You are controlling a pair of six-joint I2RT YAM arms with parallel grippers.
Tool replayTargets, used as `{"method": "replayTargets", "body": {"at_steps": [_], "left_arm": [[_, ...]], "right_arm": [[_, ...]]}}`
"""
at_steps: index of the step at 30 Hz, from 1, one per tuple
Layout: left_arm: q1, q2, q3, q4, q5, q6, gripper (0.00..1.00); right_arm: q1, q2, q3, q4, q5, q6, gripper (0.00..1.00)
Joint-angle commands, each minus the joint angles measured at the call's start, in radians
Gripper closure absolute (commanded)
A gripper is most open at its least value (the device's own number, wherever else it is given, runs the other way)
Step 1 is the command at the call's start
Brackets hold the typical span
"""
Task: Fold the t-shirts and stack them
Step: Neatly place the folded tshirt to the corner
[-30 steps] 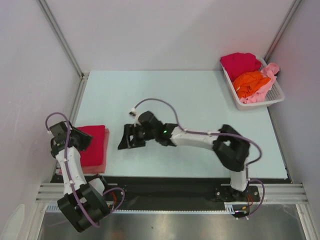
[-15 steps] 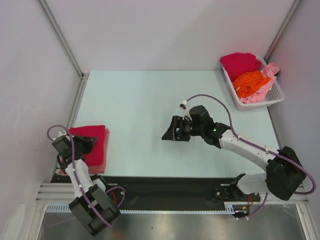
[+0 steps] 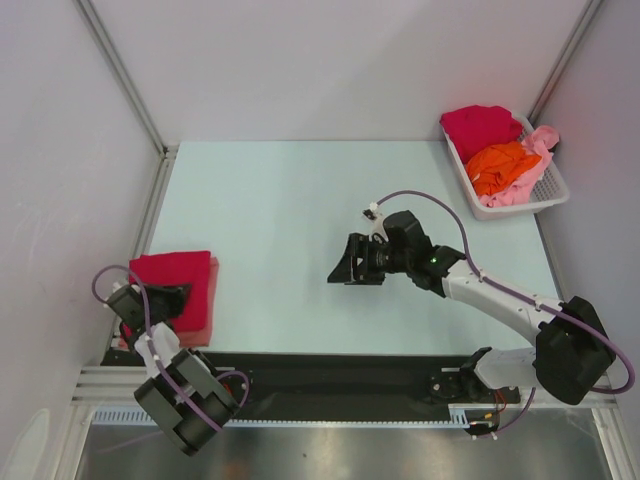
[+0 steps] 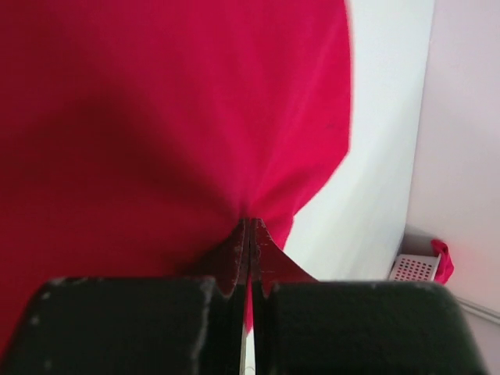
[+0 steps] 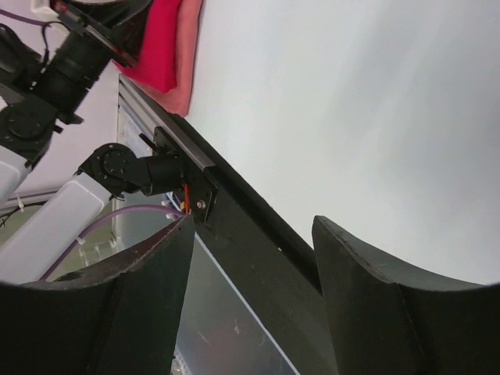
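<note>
A folded crimson t-shirt [image 3: 172,272] lies on a salmon pink t-shirt [image 3: 206,312] at the table's near left. My left gripper [image 3: 168,298] sits over the crimson shirt. In the left wrist view its jaws [image 4: 250,225] are shut, and the crimson cloth [image 4: 156,117] puckers into their tips. My right gripper [image 3: 342,264] hovers open over the middle of the table with nothing between its fingers [image 5: 367,266]. Three more t-shirts lie crumpled in the basket at the far right: crimson [image 3: 480,124], orange [image 3: 500,164] and light pink [image 3: 541,140].
The white slotted basket [image 3: 553,188] stands against the far right wall. Grey walls close in the left, back and right sides. A black rail [image 3: 350,368] runs along the near edge. The right wrist view shows the folded stack [image 5: 166,39] and the left arm [image 5: 70,55].
My left gripper has come down and shut on the crimson shirt. My right arm has swung right from beside the stack to mid-table.
</note>
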Motion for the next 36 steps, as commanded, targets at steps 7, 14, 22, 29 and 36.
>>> {"method": "replayTargets", "body": {"at_steps": [7,14,22,29,36], "left_arm": [[0.01,0.024,-0.091,0.224,0.086,-0.043,1.0],[-0.064,-0.086,0.115,-0.033,0.037,0.009,1.0],[-0.16,0.241,0.146,0.326,0.129,-0.093,1.0],[-0.208,0.536,0.147,0.555,0.181,-0.126,1.0],[-0.26,0.374,0.159,0.408,0.178,-0.096,1.0]], "right_arm": [[-0.011,-0.028,0.011,-0.01,-0.025,-0.013,0.33],[-0.01,-0.013,0.025,0.021,-0.029,0.016,0.34],[-0.01,-0.028,0.035,-0.013,-0.014,0.007,0.34],[-0.008,-0.067,0.017,-0.039,0.004,0.007,0.34],[-0.011,-0.102,0.009,-0.036,0.03,0.039,0.33]]}}
